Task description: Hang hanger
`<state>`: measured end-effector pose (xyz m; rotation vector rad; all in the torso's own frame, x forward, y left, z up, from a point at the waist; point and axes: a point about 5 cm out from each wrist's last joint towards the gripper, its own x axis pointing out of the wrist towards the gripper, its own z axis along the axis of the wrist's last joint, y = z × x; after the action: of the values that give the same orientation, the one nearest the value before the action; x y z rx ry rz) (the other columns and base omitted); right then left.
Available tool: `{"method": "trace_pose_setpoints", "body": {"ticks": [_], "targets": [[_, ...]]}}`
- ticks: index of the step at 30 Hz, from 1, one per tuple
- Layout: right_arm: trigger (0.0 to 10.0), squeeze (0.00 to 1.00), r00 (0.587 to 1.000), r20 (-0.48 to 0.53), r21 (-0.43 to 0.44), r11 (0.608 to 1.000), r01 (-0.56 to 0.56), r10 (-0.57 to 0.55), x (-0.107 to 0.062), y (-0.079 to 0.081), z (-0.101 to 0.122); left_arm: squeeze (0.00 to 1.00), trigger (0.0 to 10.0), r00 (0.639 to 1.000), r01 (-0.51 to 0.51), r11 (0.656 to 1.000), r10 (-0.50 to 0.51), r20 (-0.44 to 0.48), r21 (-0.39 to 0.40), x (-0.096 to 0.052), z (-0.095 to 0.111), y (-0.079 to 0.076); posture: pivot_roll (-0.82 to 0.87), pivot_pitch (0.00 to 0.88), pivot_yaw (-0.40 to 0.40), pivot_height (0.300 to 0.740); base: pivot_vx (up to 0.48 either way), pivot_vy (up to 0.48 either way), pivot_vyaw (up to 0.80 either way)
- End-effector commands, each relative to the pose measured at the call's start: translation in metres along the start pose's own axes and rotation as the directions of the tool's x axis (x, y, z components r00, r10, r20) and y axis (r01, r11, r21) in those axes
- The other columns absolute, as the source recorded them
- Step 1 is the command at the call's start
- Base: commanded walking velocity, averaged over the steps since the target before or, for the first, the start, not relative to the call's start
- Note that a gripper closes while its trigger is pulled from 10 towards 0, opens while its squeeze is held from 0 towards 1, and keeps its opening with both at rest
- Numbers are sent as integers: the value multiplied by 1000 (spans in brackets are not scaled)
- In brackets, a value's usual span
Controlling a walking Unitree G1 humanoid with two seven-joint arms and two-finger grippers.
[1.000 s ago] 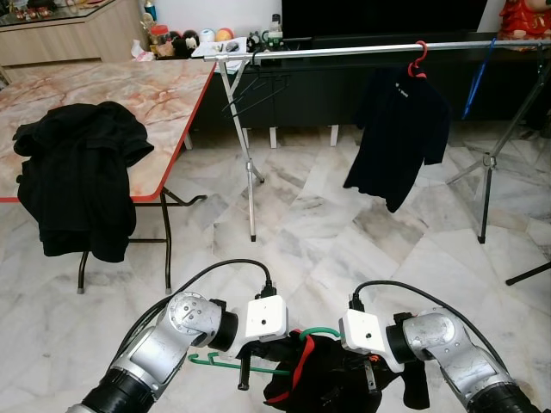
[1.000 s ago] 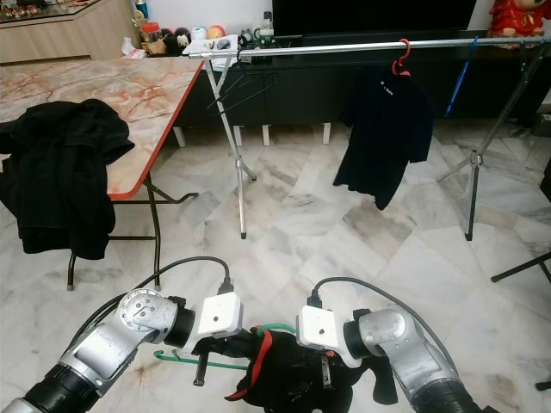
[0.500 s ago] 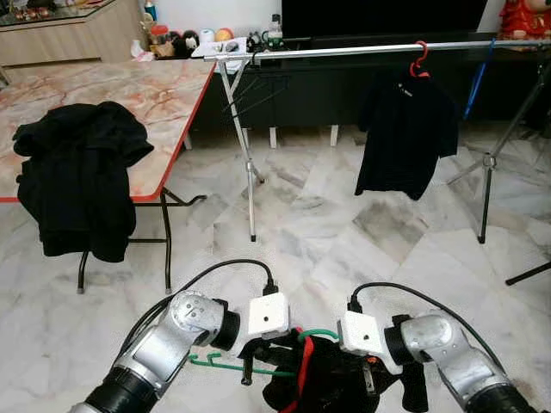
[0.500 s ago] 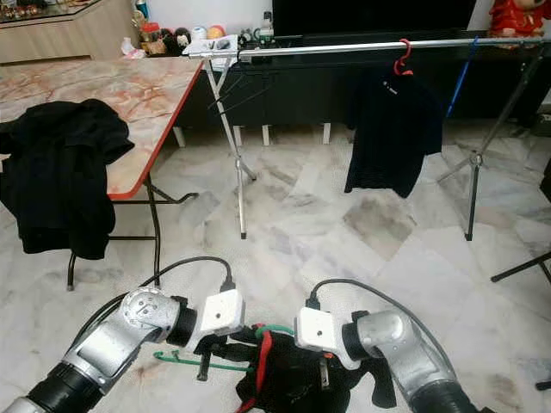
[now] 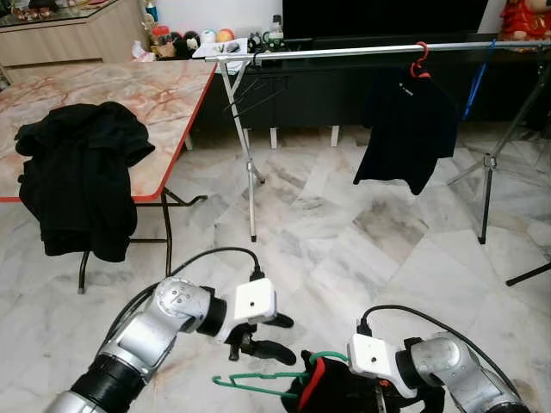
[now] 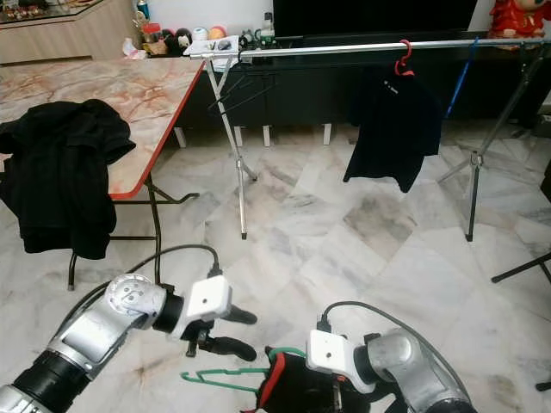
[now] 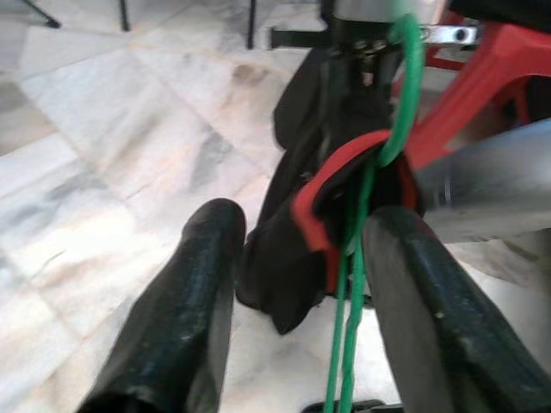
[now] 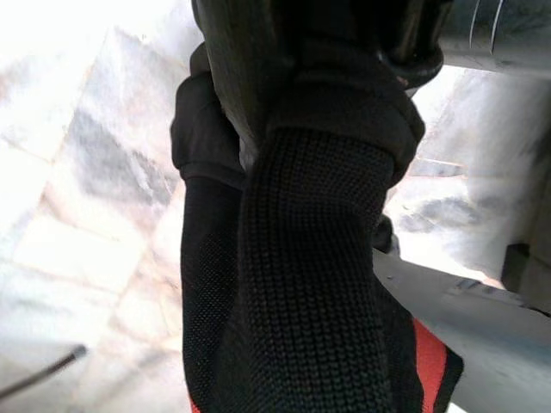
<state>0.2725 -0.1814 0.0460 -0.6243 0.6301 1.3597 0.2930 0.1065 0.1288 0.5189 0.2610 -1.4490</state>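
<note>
My left gripper (image 5: 277, 335) stands open above the floor, just clear of a green wire hanger (image 5: 258, 381). In the left wrist view the hanger's green wire (image 7: 349, 292) runs beside one black finger (image 7: 422, 301) without being clamped. A black garment with red trim (image 5: 331, 389) hangs on that hanger at the bottom of the eye views. My right gripper (image 5: 379, 397) is shut on the garment, and black knitted cloth (image 8: 310, 258) covers its fingers. The silver clothes rail (image 5: 362, 50) stretches across the room ahead.
A black shirt (image 5: 409, 120) hangs from a red hanger (image 5: 419, 60) on the rail. The rack's legs (image 5: 245, 163) stand on the marble floor. On the left is a marble-topped table (image 5: 129, 95) with black clothes (image 5: 77, 172) draped over its edge.
My left gripper has let go of the green hanger and opened. The right gripper with the garment has sunk lower. The hanging black shirt has swung.
</note>
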Motion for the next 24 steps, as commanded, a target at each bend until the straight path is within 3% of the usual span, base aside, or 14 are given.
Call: {"method": "trace_pose_setpoints", "body": {"ticks": [1,7,8,16,17,18,19,21,24], "targets": [[0,0,1000,3,0,1000,24,-24,-3,-2,-1,1000,10000,998,-63,998,63,-31,-8,-14,-6,9,85,107,54,740,0,0,0],[0,0,992,-75,35,994,105,-102,-11,-5,-18,1000,10000,970,-240,969,237,-61,-50,-35,-18,23,81,100,54,740,0,0,0],[0,0,990,-86,51,991,121,-116,-14,-5,-23,1000,10000,951,-309,949,306,-53,-67,-40,-21,27,80,98,52,740,0,0,0],[0,0,991,-82,73,991,111,-105,-14,2,-29,1000,10000,907,-419,900,422,-1,-118,-45,-28,25,74,92,48,740,0,0,0],[0,0,990,-84,76,990,120,-114,-13,1,-30,463,10000,893,-447,886,451,6,-125,-45,-29,26,73,88,49,740,0,0,0],[0,0,988,-83,80,988,134,-127,-12,0,-30,0,10000,880,-470,872,476,10,-139,-46,-31,27,75,84,50,740,0,0,0],[0,0,975,-106,98,973,207,-197,-14,-8,-31,0,10000,834,-542,819,551,-5,-188,-50,-38,31,75,84,50,740,0,0,0],[0,0,954,-144,103,955,279,-263,-17,-16,-33,0,10000,798,-595,778,602,-29,-200,-53,-44,33,72,83,50,740,0,0,0],[0,0,878,-227,112,885,453,-421,-27,-33,-36,0,10000,698,-707,665,710,-91,-242,-61,-57,39,73,84,52,740,0,0,0]]}}
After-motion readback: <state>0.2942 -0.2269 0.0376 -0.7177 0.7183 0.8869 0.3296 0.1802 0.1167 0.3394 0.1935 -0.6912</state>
